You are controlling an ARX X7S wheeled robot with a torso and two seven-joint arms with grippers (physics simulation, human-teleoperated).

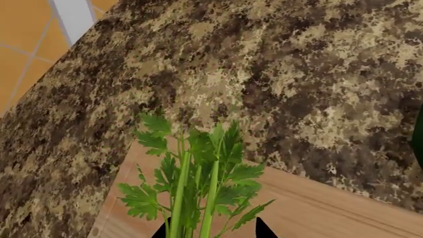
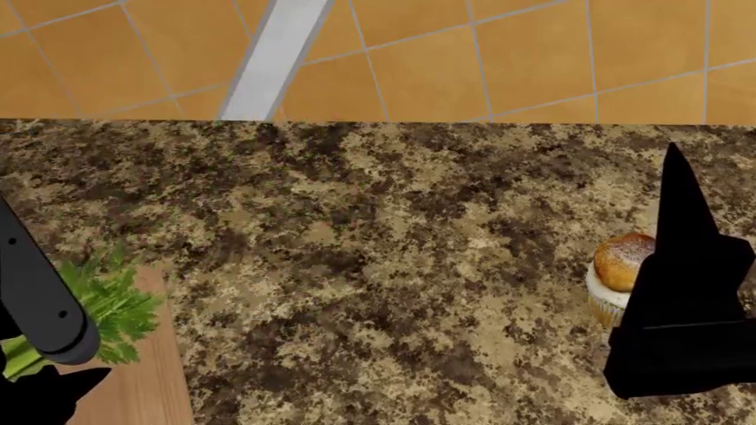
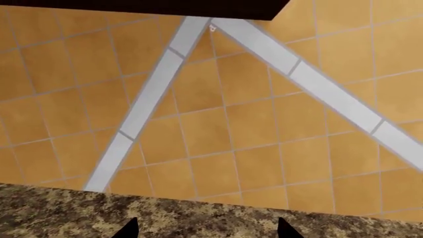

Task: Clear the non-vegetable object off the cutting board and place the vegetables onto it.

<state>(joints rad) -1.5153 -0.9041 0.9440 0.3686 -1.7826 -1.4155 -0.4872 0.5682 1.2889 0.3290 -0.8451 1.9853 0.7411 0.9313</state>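
The celery stalk (image 1: 195, 198) runs out between my left gripper's (image 1: 213, 229) fingertips, which are shut on it. Its leafy top reaches over a corner of the light wooden cutting board (image 1: 324, 208). In the head view the celery's leaves (image 2: 106, 305) show beside my grey left arm, over the board's (image 2: 148, 381) far corner. The cupcake (image 2: 621, 266) stands upright on the counter at the right, off the board and partly hidden by my right gripper's black body (image 2: 679, 310). My right gripper (image 3: 208, 230) is open and empty. A dark green sliver (image 1: 419, 134) shows at one edge of the left wrist view.
The speckled brown granite counter (image 2: 378, 248) fills the middle of the head view. Its far edge runs across the view, with orange wall tiles (image 2: 497, 62) and a pale grey strip (image 2: 278, 53) beyond it.
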